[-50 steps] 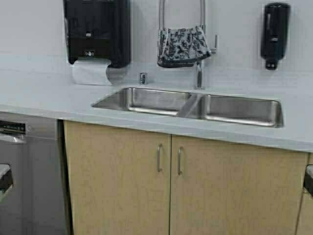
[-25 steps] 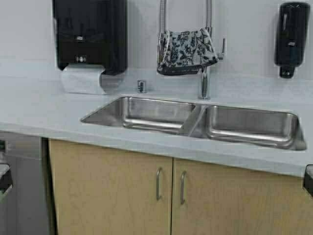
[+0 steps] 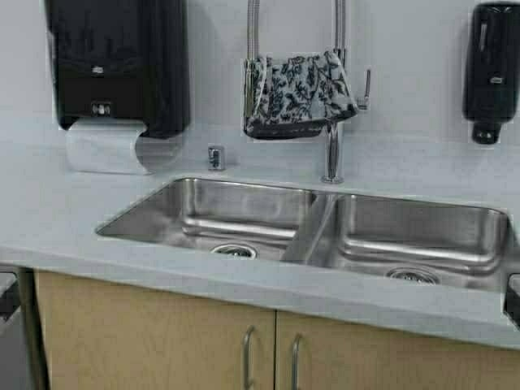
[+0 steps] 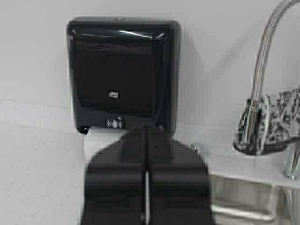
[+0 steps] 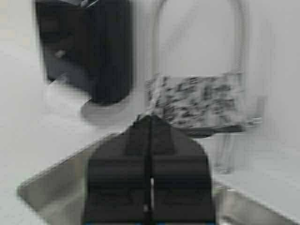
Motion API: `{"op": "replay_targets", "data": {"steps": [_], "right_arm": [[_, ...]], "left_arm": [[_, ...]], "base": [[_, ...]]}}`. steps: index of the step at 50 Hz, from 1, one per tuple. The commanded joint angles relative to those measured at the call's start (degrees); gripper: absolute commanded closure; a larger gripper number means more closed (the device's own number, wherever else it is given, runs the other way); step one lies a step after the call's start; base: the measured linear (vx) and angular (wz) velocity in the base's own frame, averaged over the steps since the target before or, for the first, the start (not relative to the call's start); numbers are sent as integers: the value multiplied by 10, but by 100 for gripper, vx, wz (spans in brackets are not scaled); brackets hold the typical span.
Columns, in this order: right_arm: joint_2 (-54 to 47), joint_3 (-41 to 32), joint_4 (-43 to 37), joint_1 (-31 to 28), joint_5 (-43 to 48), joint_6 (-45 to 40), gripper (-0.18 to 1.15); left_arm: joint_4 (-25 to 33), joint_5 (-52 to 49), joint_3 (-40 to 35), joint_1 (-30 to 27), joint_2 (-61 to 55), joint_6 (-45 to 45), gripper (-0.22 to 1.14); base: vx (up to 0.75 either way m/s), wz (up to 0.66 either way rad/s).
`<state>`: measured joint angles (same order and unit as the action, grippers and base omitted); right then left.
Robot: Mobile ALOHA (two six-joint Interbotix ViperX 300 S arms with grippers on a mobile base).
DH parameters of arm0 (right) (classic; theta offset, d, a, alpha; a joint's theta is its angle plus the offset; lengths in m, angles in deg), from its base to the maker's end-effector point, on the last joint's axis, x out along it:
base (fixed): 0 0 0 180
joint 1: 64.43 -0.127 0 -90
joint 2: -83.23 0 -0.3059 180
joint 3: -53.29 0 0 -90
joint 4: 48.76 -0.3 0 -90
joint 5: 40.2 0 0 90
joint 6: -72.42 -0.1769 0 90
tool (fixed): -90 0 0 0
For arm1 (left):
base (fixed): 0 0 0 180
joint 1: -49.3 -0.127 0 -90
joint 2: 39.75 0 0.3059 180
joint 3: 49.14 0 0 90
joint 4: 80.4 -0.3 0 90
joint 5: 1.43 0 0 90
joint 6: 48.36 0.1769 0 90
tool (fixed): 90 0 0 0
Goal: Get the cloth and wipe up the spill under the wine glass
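Cloth drapes over the faucet above the sink; both pincers, left and right, pressed closed, empty.

A double steel sink is set in a pale counter, with a tall arched tap at 12 o'clock behind its divider. A black towel dispenser hangs on the wall at 10 o'clock, white paper showing below it; a black soap dispenser hangs at 2 o'clock. Wooden cabinet doors with metal handles lie at 6 o'clock.
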<state>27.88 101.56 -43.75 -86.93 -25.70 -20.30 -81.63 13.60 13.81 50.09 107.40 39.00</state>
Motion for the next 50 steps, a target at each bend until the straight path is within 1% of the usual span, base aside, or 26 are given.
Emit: {"op": "replay_targets", "data": {"steps": [1, 6, 10, 17, 28, 32, 36, 50], "right_arm": [[-53, -12, 0, -14, 3, -2, 92], [-99, -15, 0, -25, 11, -2, 92], [-135, -18, 0, -40, 33, -2, 92], [-201, -23, 0, -62, 94, -1, 92], [-312, -29, 0, -66, 200, -1, 91], [-347, -31, 1, -66, 234, -2, 89], [-383, -33, 1, -66, 263, -3, 84], [-491, -63, 0, -76, 343, -25, 56]], "left_arm": [[8, -6, 0, 0, 18, 0, 89], [9, -9, 2, 0, 25, 0, 89], [9, -11, 1, -1, 26, 0, 89], [9, -11, 0, -1, 29, 0, 89], [11, -11, -1, 0, 33, -3, 89], [11, -11, -1, 0, 36, -3, 89], [12, -11, -1, 0, 38, -4, 89], [12, -11, 4, -1, 50, -4, 89]], "base": [[28, -3], [27, -2], [24, -2], [20, 2], [19, 3], [18, 6], [17, 5], [16, 4]]}}
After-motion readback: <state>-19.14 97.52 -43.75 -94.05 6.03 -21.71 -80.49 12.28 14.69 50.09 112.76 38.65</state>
